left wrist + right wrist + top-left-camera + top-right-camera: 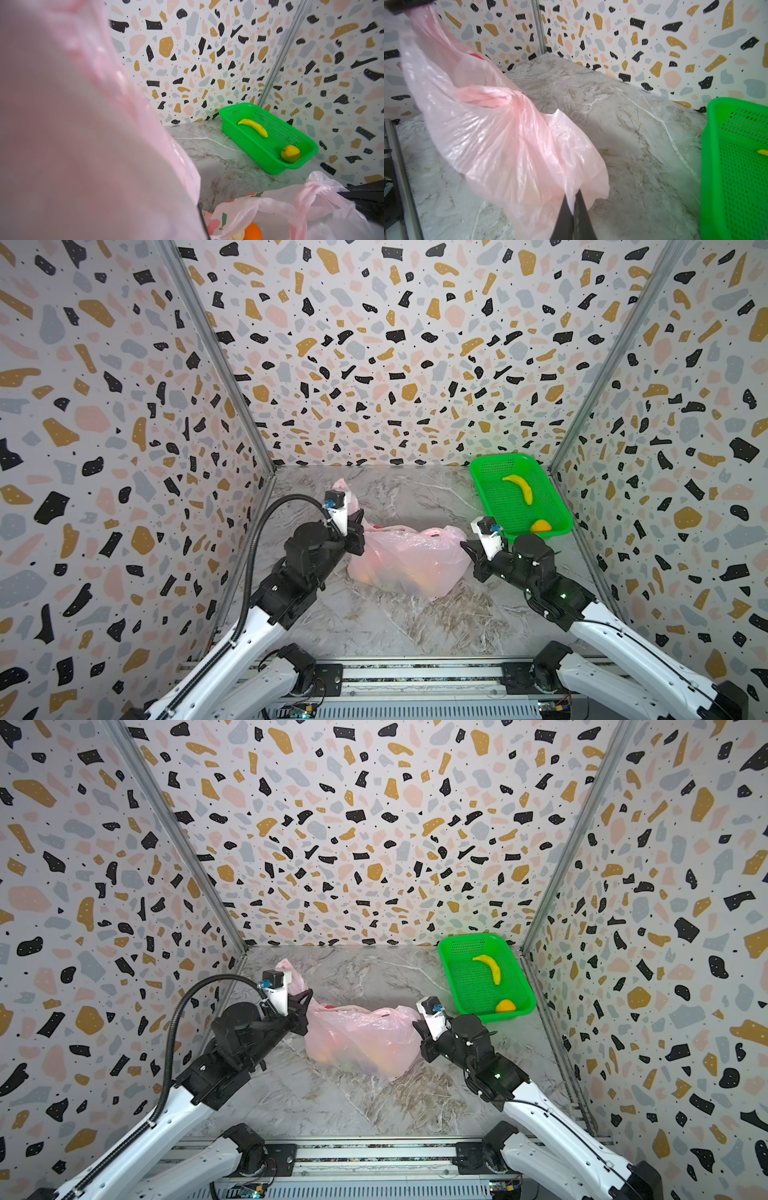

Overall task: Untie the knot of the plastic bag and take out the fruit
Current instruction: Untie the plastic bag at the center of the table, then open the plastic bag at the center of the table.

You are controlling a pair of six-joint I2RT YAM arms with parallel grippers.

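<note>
The pale pink plastic bag lies mid-table, stretched between both arms. My left gripper is shut on the bag's left end. Pink film covers most of the left wrist view, and only a thin dark finger edge shows. My right gripper is shut on a fold at the bag's right end. A twisted gather that looks like the knot sits between the two grips; I cannot tell whether it is still tied. An orange tangerine and a cream fruit show at the bag's mouth. Orange shapes show through the film.
A green mesh basket stands at the back right, close behind the right wrist. It holds a banana and a yellow-orange lemon-like piece. Patterned walls close in the marble table on three sides.
</note>
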